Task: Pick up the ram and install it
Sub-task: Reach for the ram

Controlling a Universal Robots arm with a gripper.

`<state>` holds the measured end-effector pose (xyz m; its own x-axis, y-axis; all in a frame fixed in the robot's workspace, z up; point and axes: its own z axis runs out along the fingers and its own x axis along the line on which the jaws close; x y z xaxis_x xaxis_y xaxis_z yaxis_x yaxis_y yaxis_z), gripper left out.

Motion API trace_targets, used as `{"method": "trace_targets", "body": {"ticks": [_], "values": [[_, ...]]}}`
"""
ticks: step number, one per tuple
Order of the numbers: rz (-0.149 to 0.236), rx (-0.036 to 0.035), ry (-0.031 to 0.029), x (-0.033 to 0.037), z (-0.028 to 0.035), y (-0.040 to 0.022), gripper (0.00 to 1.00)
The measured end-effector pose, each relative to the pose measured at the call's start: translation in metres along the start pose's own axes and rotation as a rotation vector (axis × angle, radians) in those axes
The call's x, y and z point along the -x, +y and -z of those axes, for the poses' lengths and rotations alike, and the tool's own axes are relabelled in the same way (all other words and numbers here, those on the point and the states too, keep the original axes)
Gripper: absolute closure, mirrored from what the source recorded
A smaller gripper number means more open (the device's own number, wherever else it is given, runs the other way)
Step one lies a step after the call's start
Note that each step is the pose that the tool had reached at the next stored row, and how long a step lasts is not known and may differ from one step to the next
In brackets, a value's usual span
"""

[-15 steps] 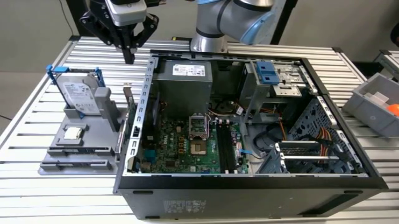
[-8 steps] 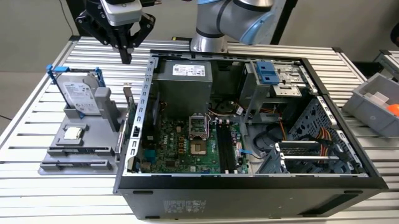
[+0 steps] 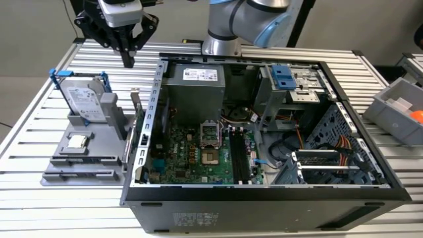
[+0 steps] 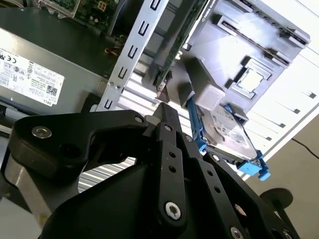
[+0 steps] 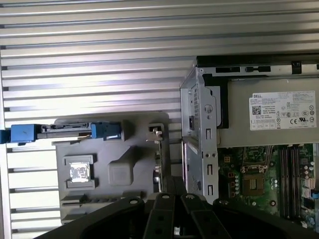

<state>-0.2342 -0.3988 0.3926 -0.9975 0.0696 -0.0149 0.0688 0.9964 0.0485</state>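
The ram (image 3: 132,121) stands in the long dark slots at the front of a grey fixture (image 3: 82,161), close beside the open computer case's left wall. Both wrist views show the ram (image 4: 172,55) (image 5: 158,162) edge-on. My gripper (image 3: 128,62) hangs above the table behind the fixture, at the exterior view's upper left, well above the ram and apart from it. Its black fingers are shut with nothing between them, as the second wrist view of the gripper (image 4: 167,112) confirms. The motherboard's black memory slots (image 3: 238,158) lie inside the case.
The fixture also holds a silver hard drive (image 3: 86,101) in a blue-handled frame and a small square processor chip (image 3: 77,141). The black case (image 3: 264,201) takes up the table's middle. A grey bin (image 3: 396,111) with an orange object sits at the exterior view's right.
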Motion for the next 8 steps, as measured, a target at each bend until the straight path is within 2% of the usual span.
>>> {"method": "trace_targets", "body": {"ticks": [8], "values": [[0.0, 0.0, 0.0004, -0.0101, 0.0002, -0.0007, 1.0]]}}
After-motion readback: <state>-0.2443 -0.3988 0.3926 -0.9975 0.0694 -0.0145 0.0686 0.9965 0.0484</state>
